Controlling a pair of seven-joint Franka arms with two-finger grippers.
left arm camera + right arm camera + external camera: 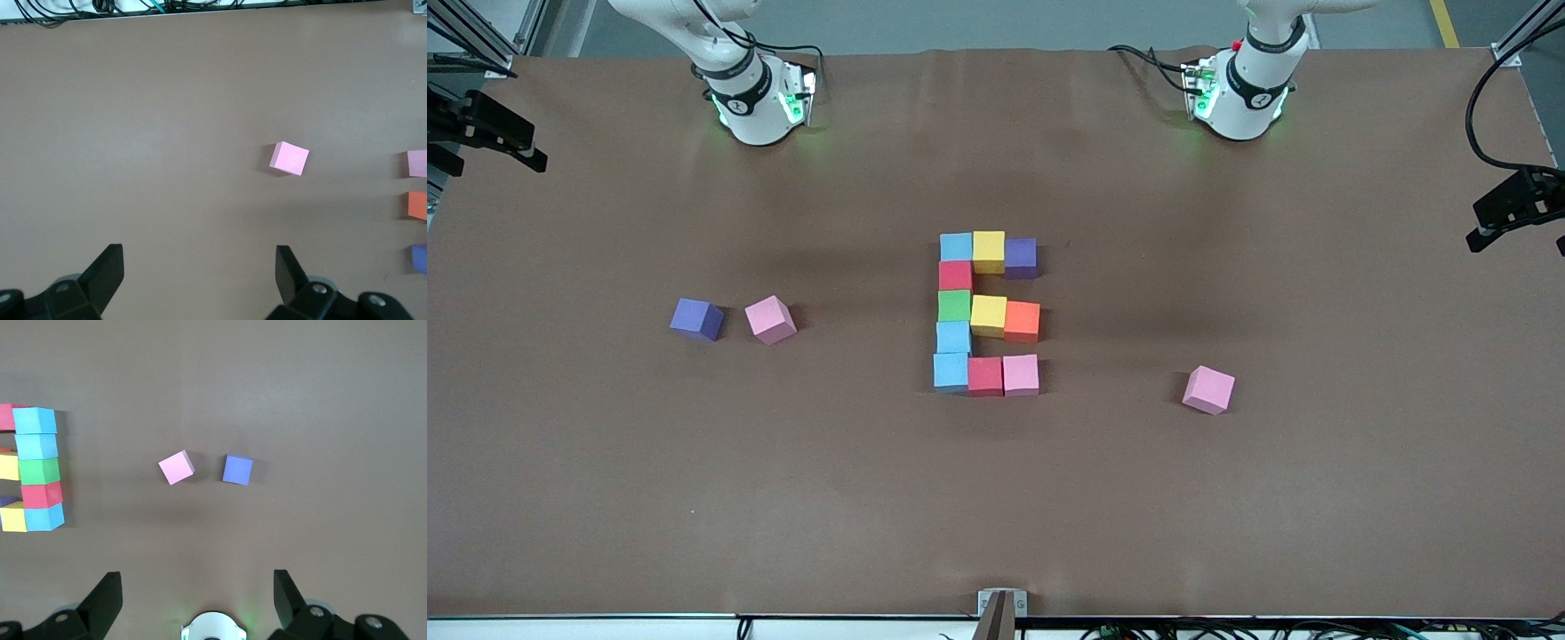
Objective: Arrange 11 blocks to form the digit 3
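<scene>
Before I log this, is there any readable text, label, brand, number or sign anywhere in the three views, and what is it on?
No printed text can be read in any view.
Blocks: plain coloured faces, no lettering.
Wrist rings on both arms, one by the right arm's base: a small dark mark on each, too small to read.
Small grey bracket at the table edge nearest the front camera: faint marks, too blurred to read.
Brown table cover: unmarked.

The digit 3 (987, 313) sits mid-table — a five-cube column with three bars of touching cubes running toward the left arm's end. Two loose blocks (734, 319) lie just beside each other toward the right arm's end; a lone block (1209, 389) lies toward the left arm's end — nearer the front camera.
</scene>
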